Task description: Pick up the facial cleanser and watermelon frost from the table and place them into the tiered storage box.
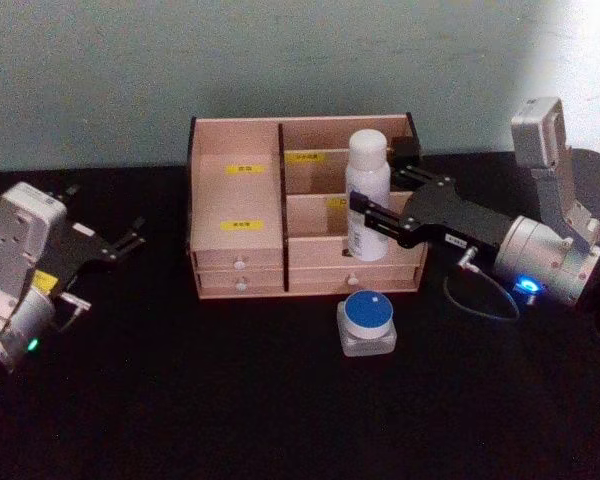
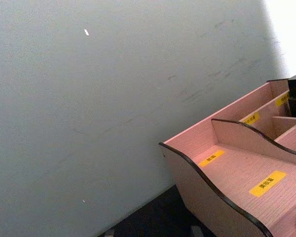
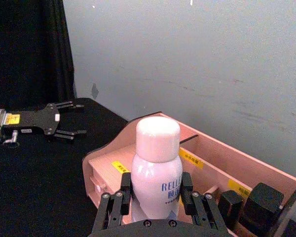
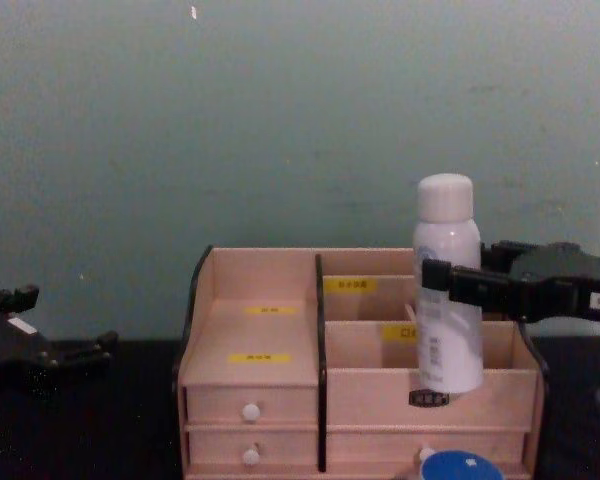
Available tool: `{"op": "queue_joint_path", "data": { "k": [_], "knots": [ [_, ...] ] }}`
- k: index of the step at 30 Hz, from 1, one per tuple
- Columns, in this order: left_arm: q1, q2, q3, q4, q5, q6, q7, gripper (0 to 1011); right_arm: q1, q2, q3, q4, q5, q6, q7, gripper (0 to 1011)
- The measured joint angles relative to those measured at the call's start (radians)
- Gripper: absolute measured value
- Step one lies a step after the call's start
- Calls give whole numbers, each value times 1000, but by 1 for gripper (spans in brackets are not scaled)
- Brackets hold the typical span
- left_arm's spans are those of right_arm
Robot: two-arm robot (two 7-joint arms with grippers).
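Nearest me, the watermelon frost (image 1: 368, 322), a squat clear jar with a smooth blue lid, sits on the black worktop (image 1: 230, 410) just before the tiered storage box (image 1: 235, 205). It is probably light and best pinched across its sides. My left gripper (image 1: 110, 215) hangs spread open near the worktop's left edge. Beyond, my right gripper (image 3: 156, 182) clamps the facial cleanser (image 1: 368, 160), a rigid, glossy, likely slippery white bottle, mid-body and upright over the pale wooden box's right compartments.
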Motion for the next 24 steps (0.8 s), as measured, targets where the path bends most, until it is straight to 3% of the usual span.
{"op": "queue_joint_path", "data": {
  "k": [13, 24],
  "knots": [
    [0, 0, 0, 0, 0, 0, 0, 1001, 14, -9, 3, 10, 42, -20, 11, 593],
    [0, 0, 0, 0, 0, 0, 0, 1001, 54, -29, -8, 41, 43, -44, 15, 593]
  ]
}}
